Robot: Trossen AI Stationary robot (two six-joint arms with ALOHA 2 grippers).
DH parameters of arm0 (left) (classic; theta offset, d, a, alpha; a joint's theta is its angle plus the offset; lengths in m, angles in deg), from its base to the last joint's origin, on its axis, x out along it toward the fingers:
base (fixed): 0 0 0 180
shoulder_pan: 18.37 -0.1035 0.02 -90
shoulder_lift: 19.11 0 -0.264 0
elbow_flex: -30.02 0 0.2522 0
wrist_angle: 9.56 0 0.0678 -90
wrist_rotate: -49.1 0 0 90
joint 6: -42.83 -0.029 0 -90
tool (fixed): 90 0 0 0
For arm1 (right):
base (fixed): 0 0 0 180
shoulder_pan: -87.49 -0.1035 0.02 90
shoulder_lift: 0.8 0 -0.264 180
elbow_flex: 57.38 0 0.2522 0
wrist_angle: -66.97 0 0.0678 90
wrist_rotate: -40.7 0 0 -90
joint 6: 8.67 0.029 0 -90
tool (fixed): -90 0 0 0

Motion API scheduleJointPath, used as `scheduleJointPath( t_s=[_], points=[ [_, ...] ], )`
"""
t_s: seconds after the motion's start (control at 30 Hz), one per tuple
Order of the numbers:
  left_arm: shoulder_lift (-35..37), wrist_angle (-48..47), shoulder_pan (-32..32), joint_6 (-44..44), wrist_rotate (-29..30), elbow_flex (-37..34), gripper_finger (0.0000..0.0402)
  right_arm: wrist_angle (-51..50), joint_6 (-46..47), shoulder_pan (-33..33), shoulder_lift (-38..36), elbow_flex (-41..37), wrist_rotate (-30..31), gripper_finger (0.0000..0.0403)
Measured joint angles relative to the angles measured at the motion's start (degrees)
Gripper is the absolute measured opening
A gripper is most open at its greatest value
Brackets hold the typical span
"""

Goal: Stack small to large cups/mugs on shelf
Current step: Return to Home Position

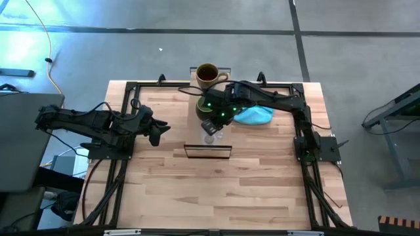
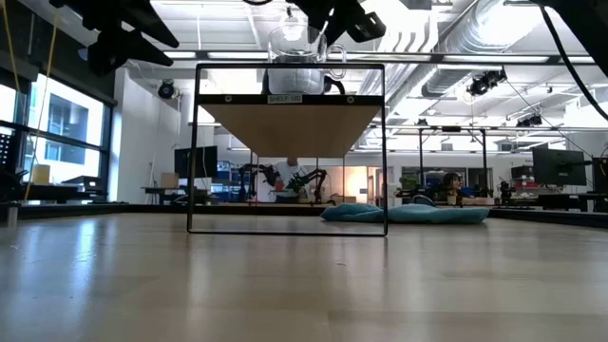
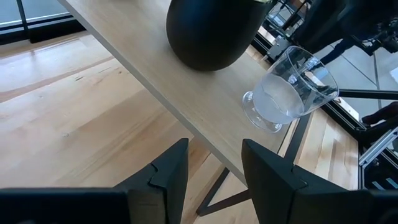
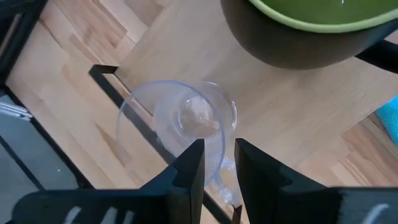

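Judging from how things lie, placing is done and the step in hand is drawing the arms back to rest. All three vessels stand in a row on the shelf (image 4: 292, 118): the brown mug (image 1: 207, 75) at one end, the green mug (image 4: 311, 31) in the middle and the glass cup (image 4: 186, 118) at the other end, close to the shelf's dark frame edge.

The right end effector (image 4: 219, 149) hangs just over the glass cup, its fingers only a narrow gap apart. As far as I can see it holds nothing, though the cup's edge shows in that gap. The next move likely calls for a straight lift before any swing, since the glass is light and the green mug stands close behind it.

The left end effector (image 3: 214, 149) waits beside the shelf, open and empty. A turquoise cloth (image 1: 254, 116) lies on the table (image 1: 230, 196) beside the shelf, under the right arm.
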Motion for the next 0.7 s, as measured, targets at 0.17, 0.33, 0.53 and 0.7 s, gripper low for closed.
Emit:
scheduleJointPath(
  t_s=[0.17, 0.33, 0.53, 0.7],
  points=[
    [-0.01, 0.04, 0.0, 0.02, 0.0, 0.0, 0.0138, 0.91, 0.01, 0.0, -1.79, 0.0, -0.4, 0.0081],
    [-0.01, 0.17, 0.0, 0.09, 0.0, 0.0, 0.0138, 1.76, 0.55, 0.0, -4.65, 0.0, -0.44, 0.0081],
    [0.01, 0.29, 0.0, 0.79, 0.02, 0.0, 0.0138, 2.74, 0.64, -0.05, -9.14, 0.0, 0.2, 0.0081],
    [-0.01, 0.53, -0.02, 1.42, 0.01, 0.0, 0.0138, 2.82, -0.84, -0.09, -12.93, 0.02, 1.14, 0.0081]
  ],
)
